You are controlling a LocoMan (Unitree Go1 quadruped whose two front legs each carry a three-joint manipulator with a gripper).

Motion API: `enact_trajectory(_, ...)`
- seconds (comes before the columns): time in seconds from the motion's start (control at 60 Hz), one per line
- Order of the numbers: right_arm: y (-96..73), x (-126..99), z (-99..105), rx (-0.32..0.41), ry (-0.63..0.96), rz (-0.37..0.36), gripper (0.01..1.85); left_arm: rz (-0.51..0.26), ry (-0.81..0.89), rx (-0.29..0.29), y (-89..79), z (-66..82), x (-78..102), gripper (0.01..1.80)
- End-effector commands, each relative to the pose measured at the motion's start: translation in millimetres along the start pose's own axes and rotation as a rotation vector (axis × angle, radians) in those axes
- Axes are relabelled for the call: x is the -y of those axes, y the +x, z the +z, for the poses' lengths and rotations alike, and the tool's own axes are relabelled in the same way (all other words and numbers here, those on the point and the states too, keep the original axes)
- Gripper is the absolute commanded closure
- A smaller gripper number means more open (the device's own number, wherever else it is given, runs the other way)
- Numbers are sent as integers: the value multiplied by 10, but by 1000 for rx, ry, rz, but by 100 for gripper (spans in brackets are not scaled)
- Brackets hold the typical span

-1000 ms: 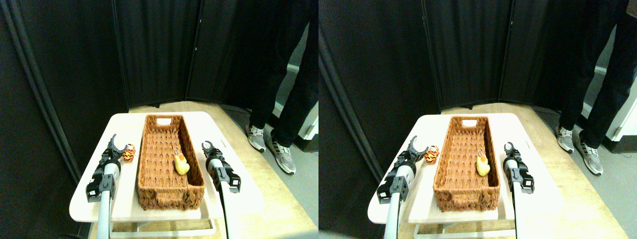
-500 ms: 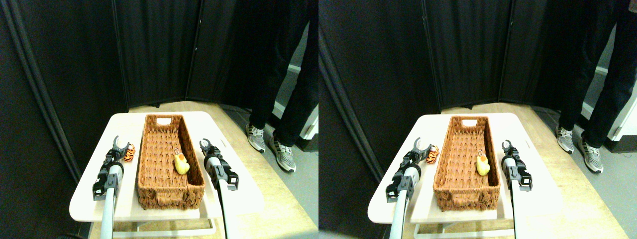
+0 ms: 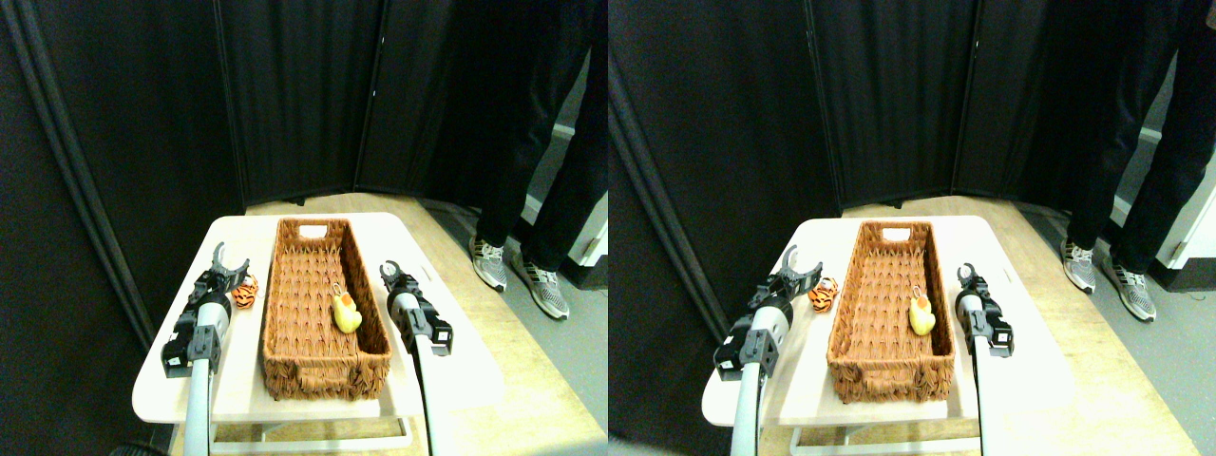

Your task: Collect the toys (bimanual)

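Note:
An orange-black striped tiger toy (image 3: 246, 293) lies on the white table (image 3: 161, 385), just left of the long wicker basket (image 3: 323, 372). My left gripper (image 3: 226, 258) is open, its forked jaws raised just beyond and left of the tiger, with nothing between them. A yellow duck toy (image 3: 347, 314) lies inside the basket near its right wall. My right gripper (image 3: 389, 274) hovers open and holds nothing, close outside the basket's right rim, level with the duck.
A person stands at the back right; dark trouser legs and grey shoes (image 3: 494, 262) show on the floor beside the table. Black folding screens (image 3: 294, 95) close off the back and left. The table edge lies close to my left arm.
My left gripper has moved forward, from beside the tiger to just past it, and sits a little higher. The right gripper has crept slightly forward. The toys have not moved.

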Motion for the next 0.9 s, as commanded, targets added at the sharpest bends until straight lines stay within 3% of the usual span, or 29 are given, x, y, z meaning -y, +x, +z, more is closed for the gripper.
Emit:
enact_trajectory(0.017, 50, -37, 3, 15, 2, 15, 185, -56, -20, 0, 36, 20, 63, 137)
enact_trajectory(0.067, 65, -47, -8, 13, 11, 6, 185, -51, -68, 31, 82, -25, 33, 137)
enact_trajectory(0.283, 93, -70, -33, 9, 3, 21, 185, -57, -157, 72, 230, -148, -92, 131)
enact_trajectory(0.517, 94, -75, -35, 3, -19, 27, 185, -69, -166, 46, 286, -270, -121, 119)
enact_trajectory(0.9, 65, -61, 2, 28, -11, 5, 185, -17, -112, 40, 266, -242, -191, 105)
